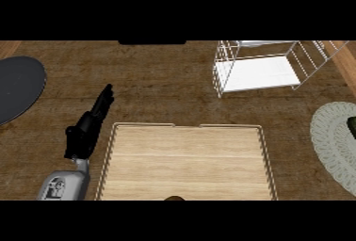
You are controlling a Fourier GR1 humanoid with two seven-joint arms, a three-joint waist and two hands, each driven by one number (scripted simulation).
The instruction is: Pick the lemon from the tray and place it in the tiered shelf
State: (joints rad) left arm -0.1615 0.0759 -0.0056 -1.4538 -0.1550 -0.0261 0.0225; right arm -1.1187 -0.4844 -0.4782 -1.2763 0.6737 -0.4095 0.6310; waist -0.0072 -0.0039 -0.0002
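Note:
A light wooden tray with a thin pale rim lies at the middle front of the counter. No lemon shows on its surface. The white wire tiered shelf stands at the back right, and its visible white level holds nothing. My left hand rests just left of the tray, open, with straight fingers pointing away from me. It holds nothing. My right hand is out of the picture.
A dark grey round plate lies at the left edge. A pale woven round mat lies at the right edge with a dark object on it. A small dark brown shape peeks in at the tray's near edge.

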